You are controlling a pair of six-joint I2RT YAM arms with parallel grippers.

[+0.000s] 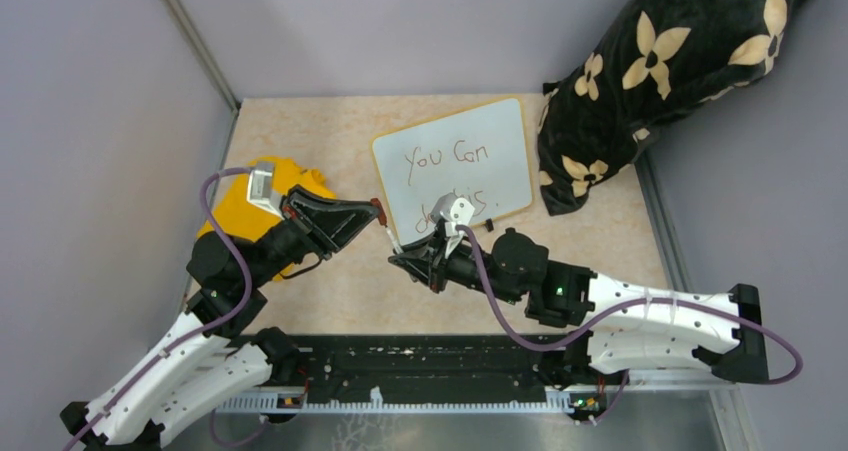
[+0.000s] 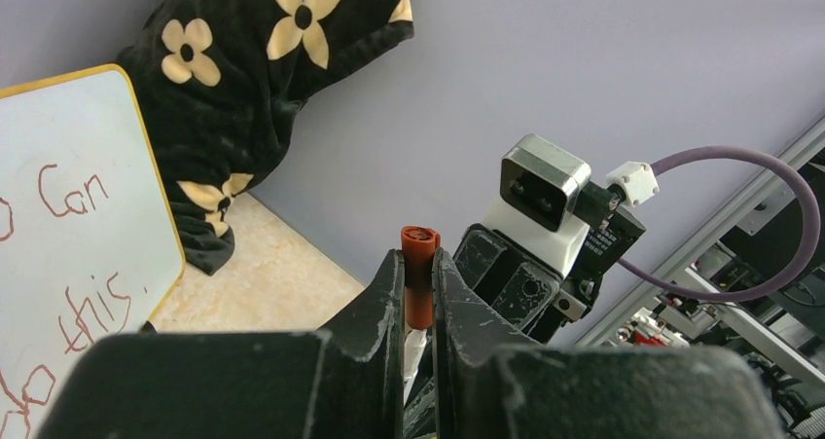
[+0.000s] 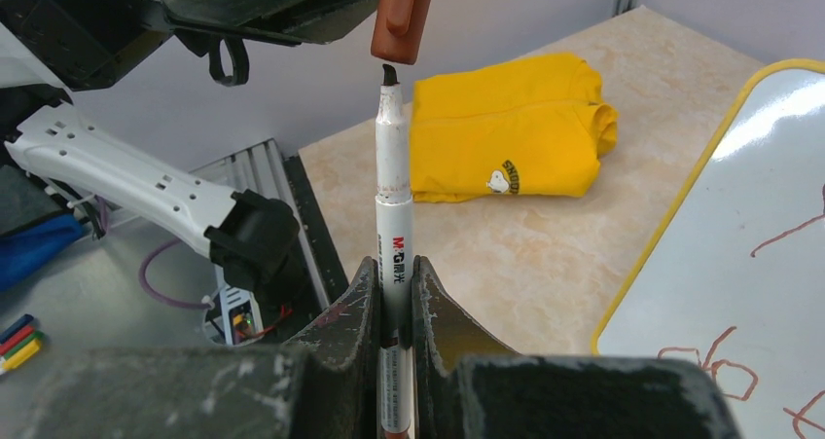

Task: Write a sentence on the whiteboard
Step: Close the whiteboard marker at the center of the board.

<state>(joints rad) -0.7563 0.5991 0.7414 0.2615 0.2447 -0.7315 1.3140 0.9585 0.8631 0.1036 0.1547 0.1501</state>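
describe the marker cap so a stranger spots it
Start at the near left corner of the whiteboard. The cap is the small reddish-brown piece pinched in the left gripper, just above the tip of the white marker the right gripper holds.

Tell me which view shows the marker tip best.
Right wrist: the bare tip stands sharp just under the cap. Top shows the marker only as a small sliver, tip unreadable. Left wrist shows the cap, not the tip.
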